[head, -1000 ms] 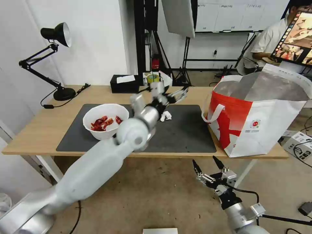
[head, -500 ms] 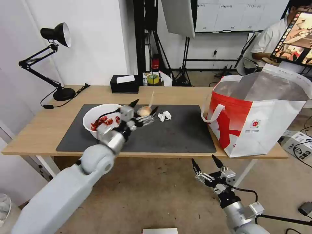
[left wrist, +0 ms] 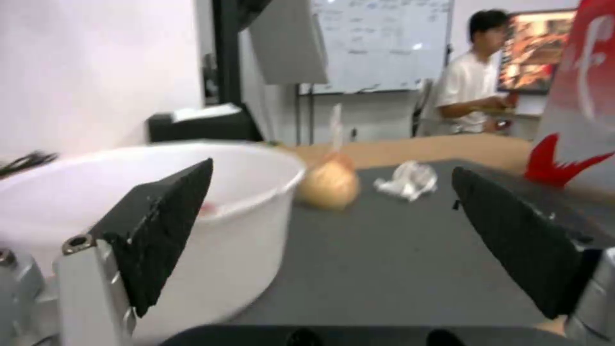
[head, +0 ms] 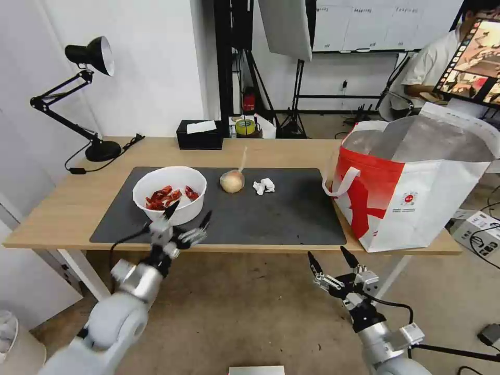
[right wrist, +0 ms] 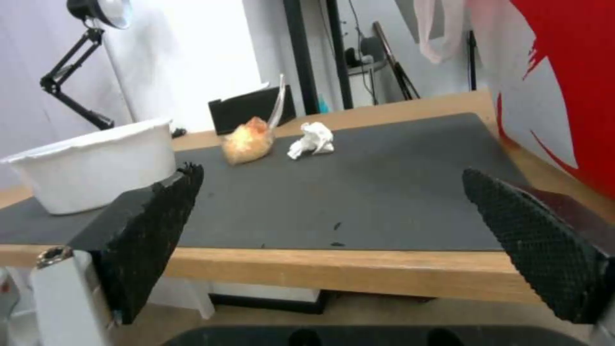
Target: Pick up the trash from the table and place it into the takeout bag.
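The mat (head: 291,219) lies bare between the tissue (head: 264,185) and the tote (head: 416,192). The bowl (head: 169,194) stands just ahead of the left claw (head: 187,219); the knotted bag (head: 232,181) sits beside it, apart.

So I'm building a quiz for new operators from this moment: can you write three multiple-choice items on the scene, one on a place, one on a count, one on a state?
1. Where is the knotted clear bag?
A. On the dark mat, between the white bowl and the crumpled tissue
B. Inside the takeout bag
C. On the floor

2. How many pieces of trash lie on the mat?
A. One
B. Three
C. Five

3. What state is the left gripper in?
A. Shut on the bowl
B. Shut on the tissue
C. Open and holding nothing

Answers:
1. A, since the head view shows it resting on the mat between those two.
2. B: bowl, knotted bag and tissue.
3. C, since the left wrist view shows its fingers spread apart with nothing between them, at the table's near edge by the bowl.
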Controlling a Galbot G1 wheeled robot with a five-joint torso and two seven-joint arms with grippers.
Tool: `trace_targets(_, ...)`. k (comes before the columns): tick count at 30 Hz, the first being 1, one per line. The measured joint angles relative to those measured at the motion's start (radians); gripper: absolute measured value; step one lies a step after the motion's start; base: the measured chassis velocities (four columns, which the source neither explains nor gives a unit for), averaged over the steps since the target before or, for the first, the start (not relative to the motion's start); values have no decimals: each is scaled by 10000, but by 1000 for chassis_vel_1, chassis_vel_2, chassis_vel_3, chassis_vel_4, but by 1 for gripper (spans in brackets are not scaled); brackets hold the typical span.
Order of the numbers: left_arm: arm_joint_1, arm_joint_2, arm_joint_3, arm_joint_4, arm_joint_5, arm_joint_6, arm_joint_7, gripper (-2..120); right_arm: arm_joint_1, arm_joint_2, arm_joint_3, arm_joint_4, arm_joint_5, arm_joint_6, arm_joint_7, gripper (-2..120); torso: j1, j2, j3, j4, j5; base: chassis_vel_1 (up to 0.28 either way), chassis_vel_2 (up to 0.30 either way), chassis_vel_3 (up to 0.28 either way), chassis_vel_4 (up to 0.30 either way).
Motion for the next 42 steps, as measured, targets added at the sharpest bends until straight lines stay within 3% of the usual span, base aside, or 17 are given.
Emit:
trace_targets(4, 1151, -662, -543, -128, 424, -338, 91, 100, -62, 81, 95, -33, -96, 112, 0, 100, 0, 0, 0, 5, 2, 0, 0, 0, 0)
trace_targets(12, 1352, -903, -546, -104, 519, -483, 87, 100, -453, 360, 409, -144, -714, 553, -77, 100, 0, -1, 1, -1, 1, 0, 0, 0, 0)
trace_targets(33, 1380, -825, -610, -75, 564, -480, 112, 100, -617, 423, 314, -224, -1104, 804, -148, 100, 2, -2, 1, -1, 0, 0, 0, 0, 0)
trace_targets(42, 1091, -629, -374, 119, 478, -461, 146, 100, -68, -200, 8, 232, -753, 116, 138, 100, 1, -2, 1, -5, -1, 0, 0, 0, 0)
